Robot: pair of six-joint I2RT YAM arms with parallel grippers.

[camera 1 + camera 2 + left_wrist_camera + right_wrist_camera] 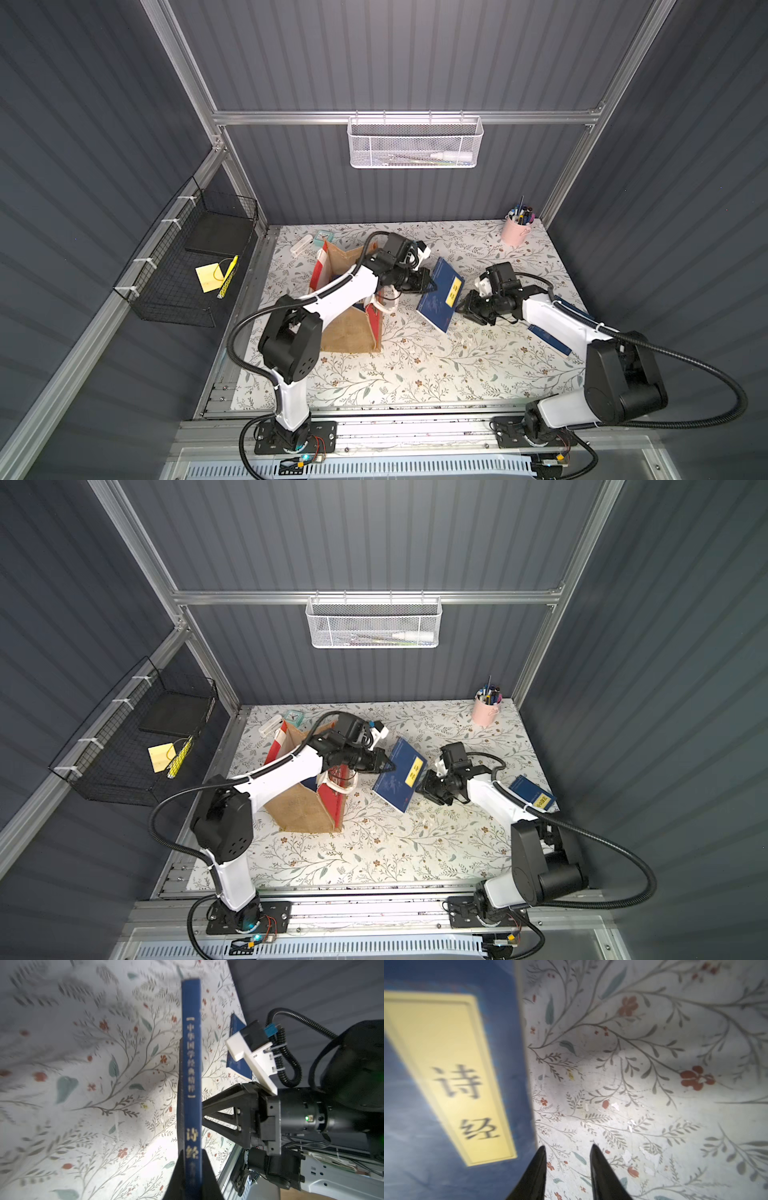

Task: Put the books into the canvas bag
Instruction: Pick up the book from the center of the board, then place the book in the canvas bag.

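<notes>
We've got the left gripper (pixel 192 1153) pinching the navy book (pixel 436 303) by the canvas bag (pixel 353 332), right gripper (pixel 568 1148) spread and empty beside that book.

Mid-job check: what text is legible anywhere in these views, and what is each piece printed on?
"诗经": on the yellow label on the cover of the navy book, seen in the right wrist view.
"中华国学经典精粹": on that book's spine, seen in the left wrist view.
"诗经": lower on the same spine; the smaller print below it is blurred.
Label on the second navy book: too small to read.
</notes>
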